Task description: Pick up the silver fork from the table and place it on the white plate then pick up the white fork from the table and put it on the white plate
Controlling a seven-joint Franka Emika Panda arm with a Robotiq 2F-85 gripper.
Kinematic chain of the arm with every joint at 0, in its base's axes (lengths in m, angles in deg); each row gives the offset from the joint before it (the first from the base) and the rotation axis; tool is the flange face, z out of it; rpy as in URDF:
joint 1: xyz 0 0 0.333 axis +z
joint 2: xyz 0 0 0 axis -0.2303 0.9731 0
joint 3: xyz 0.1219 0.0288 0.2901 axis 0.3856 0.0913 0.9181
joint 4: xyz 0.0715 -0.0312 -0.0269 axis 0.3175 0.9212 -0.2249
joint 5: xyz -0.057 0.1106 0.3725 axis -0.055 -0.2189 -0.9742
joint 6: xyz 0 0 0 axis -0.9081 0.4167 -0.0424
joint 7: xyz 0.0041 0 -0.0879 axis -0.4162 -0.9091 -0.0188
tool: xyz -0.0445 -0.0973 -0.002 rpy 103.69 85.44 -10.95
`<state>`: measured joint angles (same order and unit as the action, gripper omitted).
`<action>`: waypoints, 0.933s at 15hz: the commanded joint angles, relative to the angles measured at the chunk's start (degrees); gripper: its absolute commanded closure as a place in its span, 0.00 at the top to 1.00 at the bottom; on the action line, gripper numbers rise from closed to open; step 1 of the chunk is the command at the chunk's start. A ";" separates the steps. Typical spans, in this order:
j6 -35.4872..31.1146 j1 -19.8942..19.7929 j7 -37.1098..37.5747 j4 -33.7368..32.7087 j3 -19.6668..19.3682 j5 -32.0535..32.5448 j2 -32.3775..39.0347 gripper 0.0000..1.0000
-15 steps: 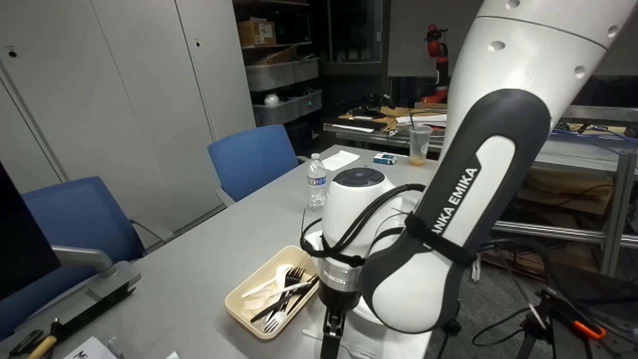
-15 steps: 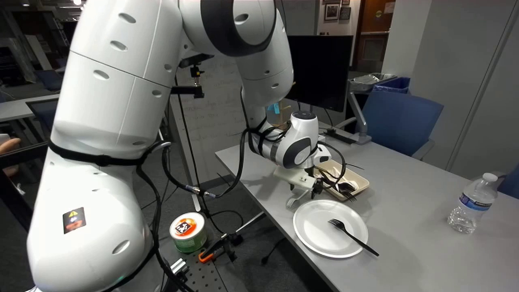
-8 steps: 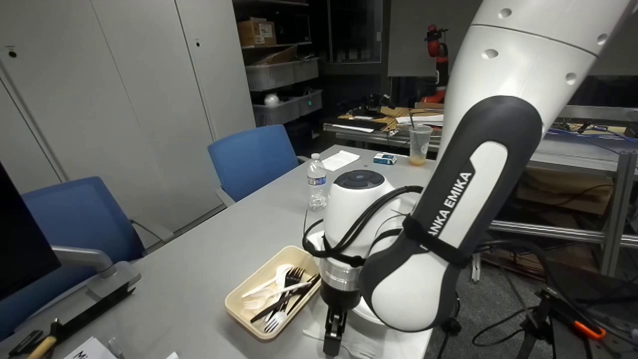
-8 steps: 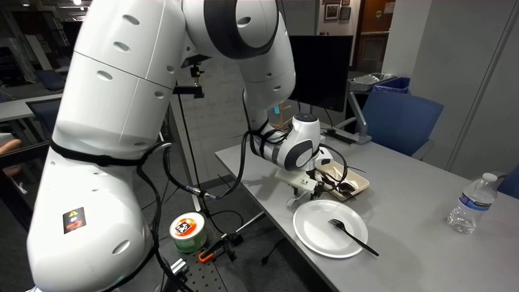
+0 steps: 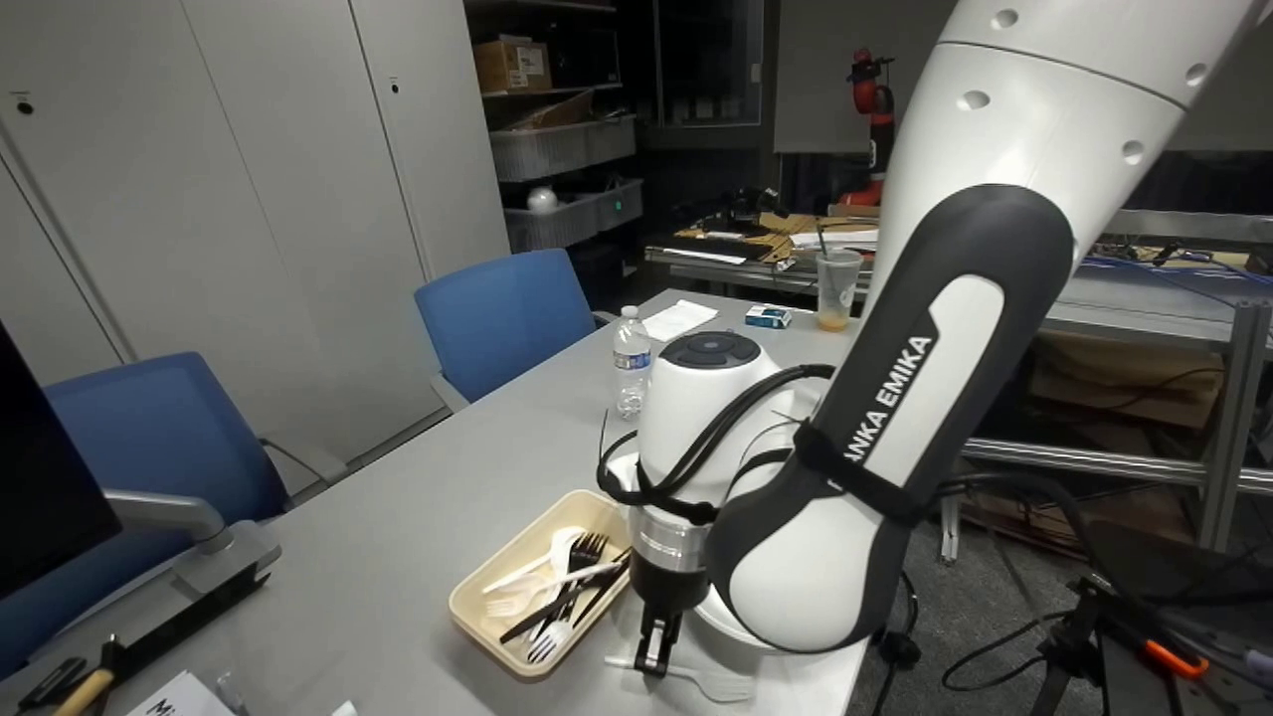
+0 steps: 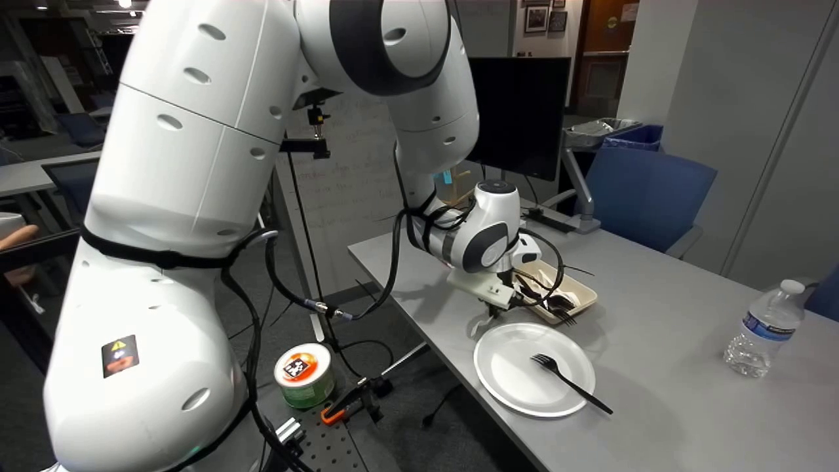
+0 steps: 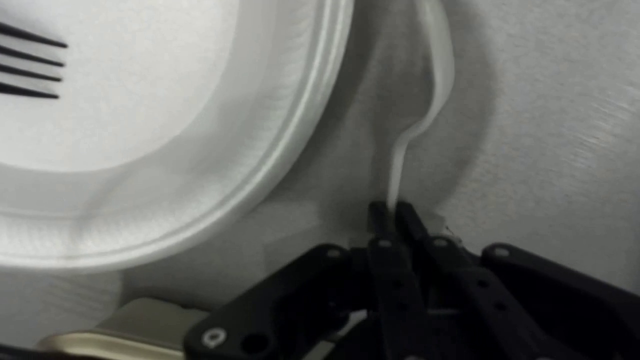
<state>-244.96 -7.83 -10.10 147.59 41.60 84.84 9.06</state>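
Note:
The white fork (image 7: 442, 65) is pinched by its handle between the fingertips of my gripper (image 7: 392, 212), its head curving away in the wrist view. In an exterior view the white fork (image 5: 724, 686) sticks out to both sides of the gripper (image 5: 653, 661), low over the table (image 5: 418, 557); whether it is fully clear of the surface I cannot tell. Close beside it is the white plate (image 6: 503, 387). The silver fork (image 6: 569, 381), looking dark, rests with its tines on the plate and its handle over the rim. Its tines (image 7: 20, 33) also show in the wrist view.
A tan tray (image 5: 532, 670) of black and white utensils stands right beside the gripper. A water bottle (image 6: 763, 331) is farther along the table. A monitor (image 6: 518, 118) rises at the table's end, and a cup (image 5: 837, 293) stands far back.
My gripper's jaws have closed on the white fork's handle. The plate, the silver fork and the tray stay where they were.

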 commanded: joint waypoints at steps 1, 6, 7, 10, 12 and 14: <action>0.16 -0.40 1.92 -1.61 0.57 -0.18 1.16 0.00; 1.31 -0.47 3.57 -0.20 0.42 -0.65 -1.57 0.01; 2.16 -0.83 3.85 0.36 0.49 -0.89 -2.82 0.01; 3.00 -1.83 4.39 1.82 0.48 -1.38 -6.24 0.01; 3.03 -2.62 4.30 2.65 0.04 -1.34 -8.29 0.01; 2.86 -3.82 4.04 3.20 -0.20 -1.61 -9.43 0.01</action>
<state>-243.40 -10.01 -6.20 148.49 41.47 84.29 3.28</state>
